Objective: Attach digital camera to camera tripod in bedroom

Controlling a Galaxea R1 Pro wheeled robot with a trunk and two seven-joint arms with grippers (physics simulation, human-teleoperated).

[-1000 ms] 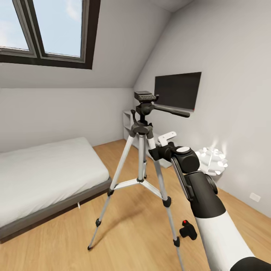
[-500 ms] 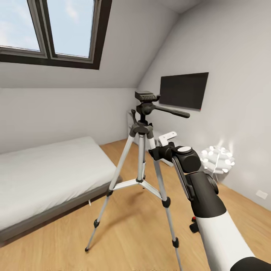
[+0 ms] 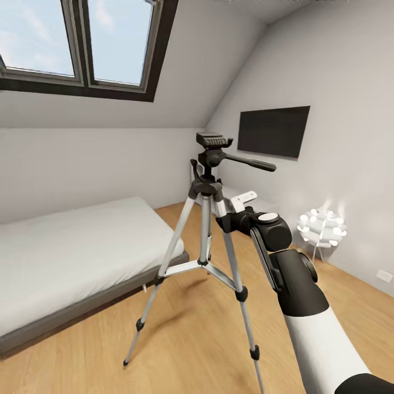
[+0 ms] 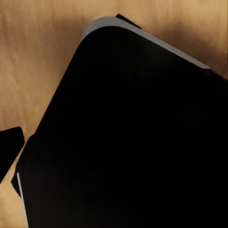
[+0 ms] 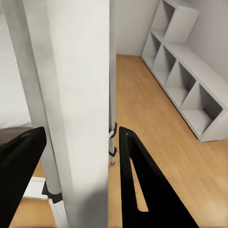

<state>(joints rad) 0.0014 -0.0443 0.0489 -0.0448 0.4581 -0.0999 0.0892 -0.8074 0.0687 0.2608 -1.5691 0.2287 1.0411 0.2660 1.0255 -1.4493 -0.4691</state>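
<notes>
The camera tripod (image 3: 204, 230) stands in the middle of the bedroom's wood floor, silver-white legs spread, its dark pan head (image 3: 213, 141) and long handle at the top. My right gripper (image 3: 224, 220) reaches in from the lower right and is shut on the upper part of the near leg. In the right wrist view that leg (image 5: 71, 95) runs between the two black fingers (image 5: 137, 180) of the right gripper (image 5: 83, 130). The digital camera is hidden. The left wrist view shows a dark body over the floor, and the left gripper's state is unclear there.
A low grey bed (image 3: 71, 246) with a white mattress lies at the left. Overhead is the dark-framed skylight (image 3: 82, 44). A black wall screen (image 3: 273, 131) and a white petal lamp (image 3: 322, 227) are at the right. White cube shelves (image 5: 185, 80) stand beyond the tripod.
The head camera has turned left, so window, screen and lamp slid right in the picture. Tripod and right arm kept their place in it. The digital camera on the floor passed behind my arm.
</notes>
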